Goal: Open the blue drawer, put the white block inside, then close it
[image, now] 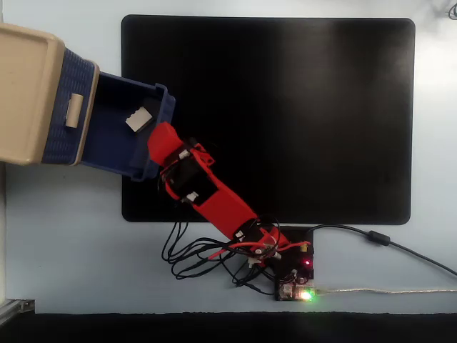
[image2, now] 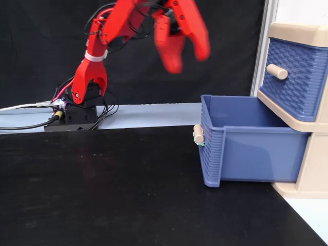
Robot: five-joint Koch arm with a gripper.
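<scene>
Gripper jaws are hanging spread and empty above the blue drawer, with the white block lying inside it. Closing is looking like the risky step: a push landing off the drawer's handle could skew the drawer or shove the cabinet.

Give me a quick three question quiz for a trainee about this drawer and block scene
1. True or false: the white block lies inside the open blue drawer.
2. How are the gripper jaws set in the side-on fixed view? A) open and empty B) shut on the block C) gripping the drawer handle
3. Fill in: the upper drawer of the cabinet is ____.

Key:
1. True. The top-down fixed view shows it on the drawer floor.
2. A. The two jaws are spread apart with nothing between them, above and to the left of the drawer.
3. Closed.
</scene>
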